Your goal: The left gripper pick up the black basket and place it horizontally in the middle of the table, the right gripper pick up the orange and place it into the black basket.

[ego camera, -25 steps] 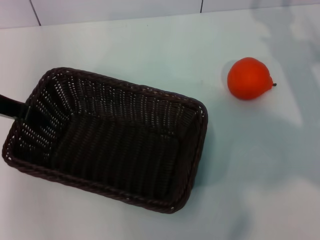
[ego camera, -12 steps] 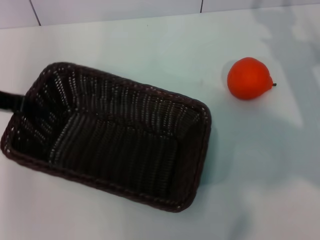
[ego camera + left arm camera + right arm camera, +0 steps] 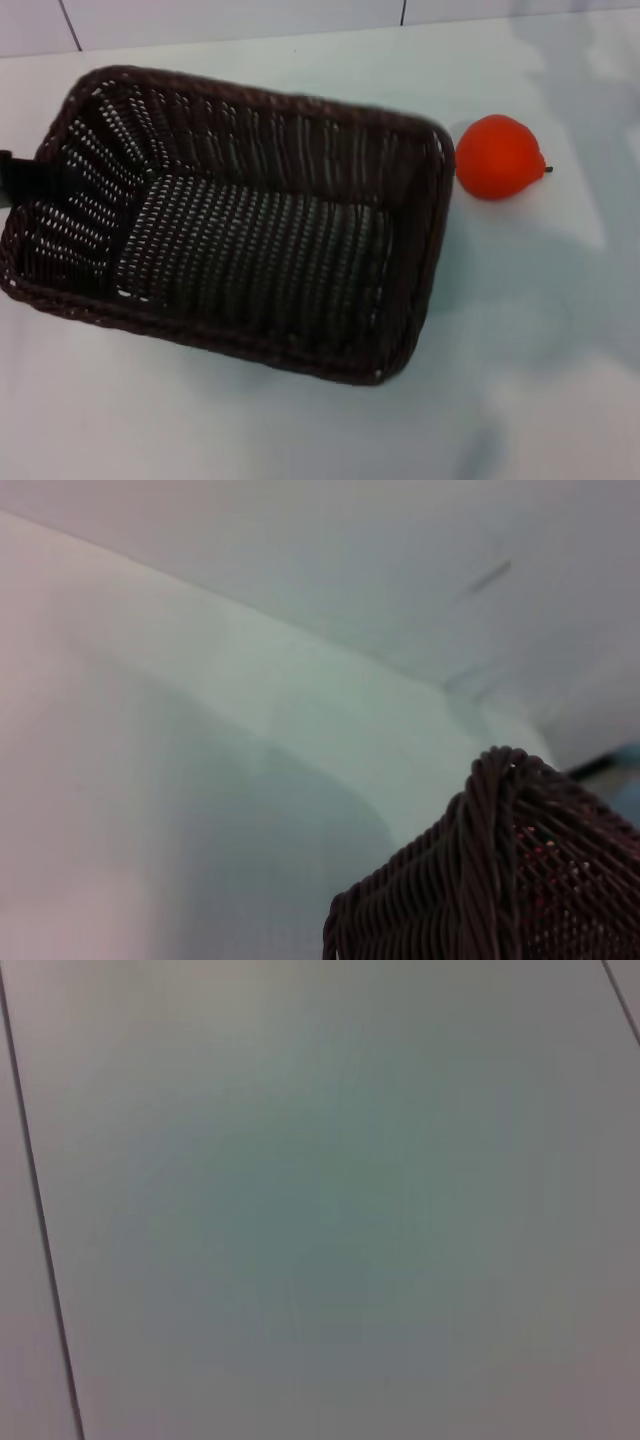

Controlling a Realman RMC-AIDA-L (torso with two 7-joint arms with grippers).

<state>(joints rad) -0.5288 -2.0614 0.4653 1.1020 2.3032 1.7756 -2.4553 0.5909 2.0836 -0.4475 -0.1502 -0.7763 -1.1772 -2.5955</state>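
Observation:
The black basket (image 3: 240,225) fills the left and middle of the head view, lifted off the table (image 3: 540,350) and tilted, open side up. My left gripper (image 3: 28,178) shows only as a slim black piece at the basket's left short rim and is shut on that rim. A corner of the basket also shows in the left wrist view (image 3: 500,880). The orange (image 3: 498,157) lies on the table just right of the basket's far right corner, stem pointing right. My right gripper is out of view.
A pale wall with dark seams (image 3: 230,20) runs along the table's far edge. The right wrist view shows only a pale panelled surface (image 3: 320,1200). Bare table lies in front of and to the right of the basket.
The basket has risen off the table and swung toward the far side and right; its far right corner now comes close to the orange. The orange has not moved.

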